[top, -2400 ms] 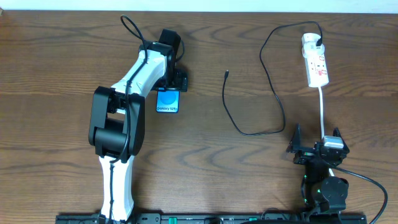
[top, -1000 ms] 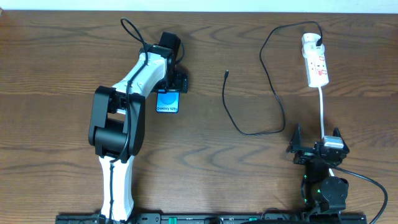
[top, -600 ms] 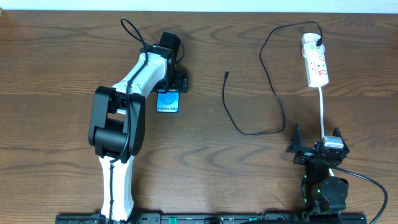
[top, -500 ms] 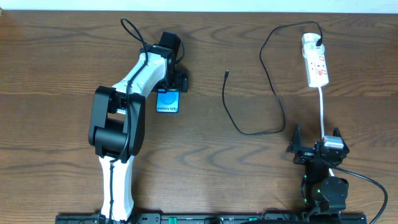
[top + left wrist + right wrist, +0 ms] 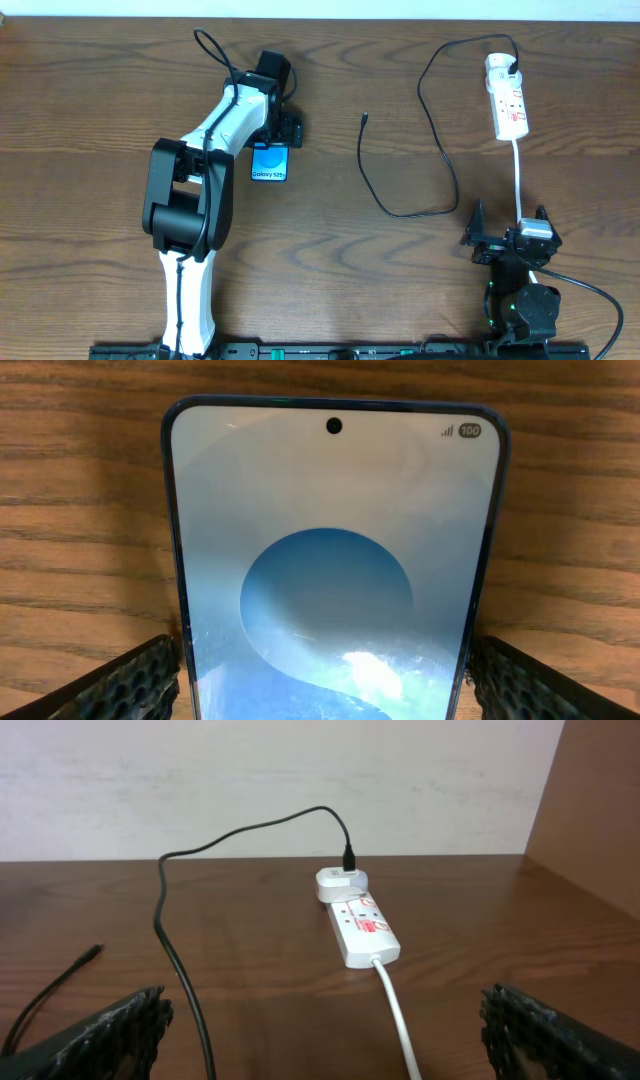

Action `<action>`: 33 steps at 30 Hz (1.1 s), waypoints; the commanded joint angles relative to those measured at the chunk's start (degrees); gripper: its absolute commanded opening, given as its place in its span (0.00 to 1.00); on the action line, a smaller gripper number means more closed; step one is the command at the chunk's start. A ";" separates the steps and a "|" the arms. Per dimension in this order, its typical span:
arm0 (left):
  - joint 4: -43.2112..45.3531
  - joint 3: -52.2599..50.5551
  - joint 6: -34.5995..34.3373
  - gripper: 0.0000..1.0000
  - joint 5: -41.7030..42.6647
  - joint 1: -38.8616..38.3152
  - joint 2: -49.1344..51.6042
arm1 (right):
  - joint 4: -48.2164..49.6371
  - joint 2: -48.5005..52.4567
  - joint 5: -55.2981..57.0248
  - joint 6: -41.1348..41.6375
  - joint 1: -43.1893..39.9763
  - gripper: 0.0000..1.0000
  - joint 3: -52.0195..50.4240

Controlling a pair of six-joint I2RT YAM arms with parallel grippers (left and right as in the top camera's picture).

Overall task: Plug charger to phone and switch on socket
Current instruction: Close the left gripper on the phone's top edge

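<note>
Stillness is being shown over the last moments: nothing on the table (image 5: 100,110) is being seen to shift, and both arms are being kept where they were. The task is therefore being judged as paused at an early step, with no progress being added.

The left pincer (image 5: 272,135) is being held wide. In the left wrist view its fingertips (image 5: 130,680) are being seen on either side of the phone (image 5: 330,560). Whether they are touching its edges cannot be told, and no firm grip is being shown. The phone (image 5: 269,165) is lying flat with its screen lit, directly between and below that pincer's jaws.

Well apart to the right of the left pincer, the charger (image 5: 410,216) is lying loose in a long curve. Its connector tip (image 5: 365,118) is being left free on the wood, near neither pincer. The plugging-in is thus not yet being done.

The right pincer (image 5: 510,215) is also being held wide and is holding nothing. The socket (image 5: 508,100) is lying well ahead of it, with the white cord (image 5: 518,170) running back toward it. The charger's other end is already seated at the socket's far end. Whether the socket is switched on cannot be told.
</note>
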 commanded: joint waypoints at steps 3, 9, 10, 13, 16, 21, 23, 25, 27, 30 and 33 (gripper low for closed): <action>-0.11 -1.07 -0.20 0.94 -0.76 -0.13 0.57 | -0.20 -0.31 0.26 -0.02 -0.31 0.99 -0.09; -0.11 -1.07 -0.17 0.93 -0.76 -0.13 0.57 | -0.20 -0.31 0.26 -0.02 -0.31 0.99 -0.11; -0.11 -1.07 -0.17 0.89 -0.76 -0.13 0.57 | -0.20 -0.31 0.26 -0.02 -0.31 0.99 -0.11; -0.11 -1.07 -0.17 0.79 -0.76 -0.13 0.57 | -0.20 -0.31 0.26 -0.02 -0.31 0.99 -0.09; -0.11 -1.07 -0.17 0.70 -0.76 -0.13 0.57 | -0.20 -0.31 0.26 -0.02 -0.31 0.99 -0.09; -0.11 -1.07 -0.17 0.70 -0.76 -0.13 0.57 | -0.20 -0.31 0.26 -0.02 -0.31 0.99 -0.11; -0.11 -1.07 -0.17 0.70 -0.76 -0.13 0.57 | -0.20 -0.31 0.26 -0.02 -0.31 0.99 -0.09; -0.11 -1.07 -0.17 0.70 -0.76 -0.13 0.57 | -0.22 -0.31 0.26 -0.02 -0.31 0.99 -0.09; -0.13 -1.07 -0.17 0.70 -0.76 -0.13 0.57 | -0.20 -0.31 0.26 -0.02 -0.31 0.99 -0.11; -0.13 -1.07 -0.17 0.70 -0.76 -0.13 0.57 | -0.20 -0.31 0.26 -0.02 -0.31 0.99 -0.11; -0.13 -1.07 -0.17 0.70 -0.76 -0.13 0.57 | -0.20 -0.31 0.26 -0.02 -0.31 0.99 -0.11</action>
